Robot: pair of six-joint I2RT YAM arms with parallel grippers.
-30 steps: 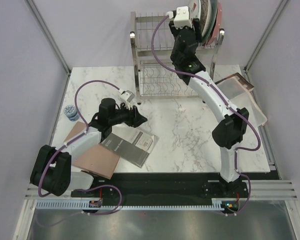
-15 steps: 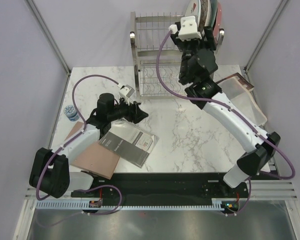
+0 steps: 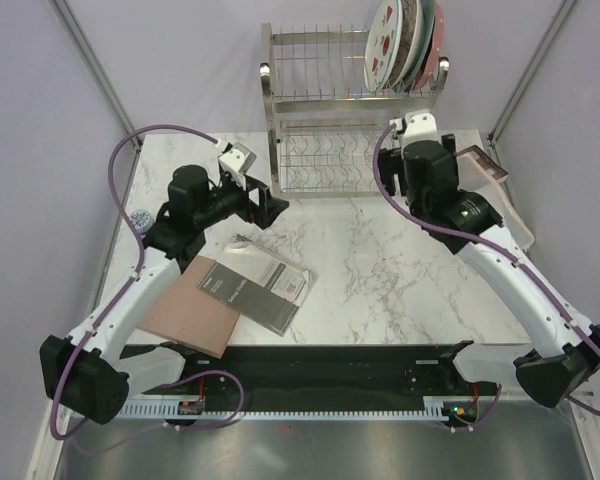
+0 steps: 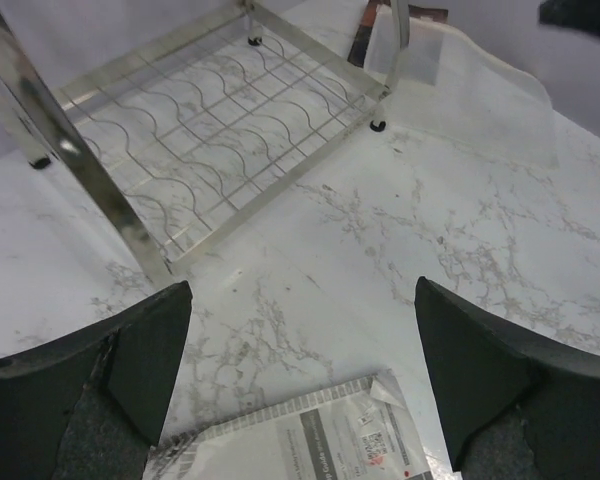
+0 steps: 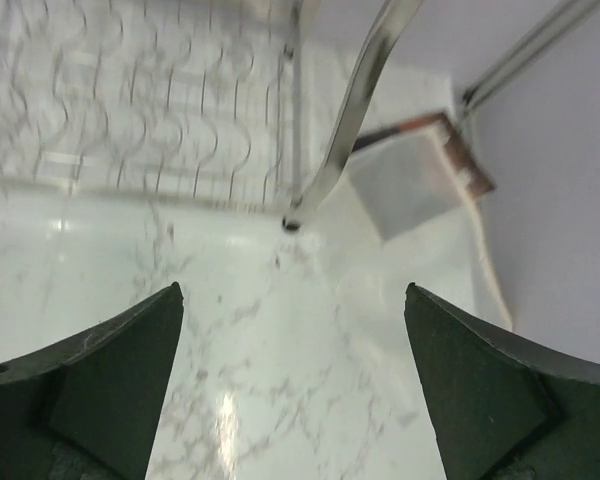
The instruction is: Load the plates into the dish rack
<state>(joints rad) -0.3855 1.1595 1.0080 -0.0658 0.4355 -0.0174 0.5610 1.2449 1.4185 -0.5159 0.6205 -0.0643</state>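
Pulled back from the rack (image 3: 310,100), my right gripper (image 5: 292,330), like my left gripper (image 4: 302,320), hangs open and empty; the plates (image 3: 405,40) stand slotted at one o'clock, so loading looks done.

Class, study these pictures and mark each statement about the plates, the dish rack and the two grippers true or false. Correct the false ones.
1. The plates stand in the upper tier of the dish rack. True.
2. The right gripper holds a plate. False: it is open, with nothing between its fingers.
3. One plate sits in the lower tier. False: no plate shows there; all are in the upper one.
4. The left gripper is open and holds nothing. True.
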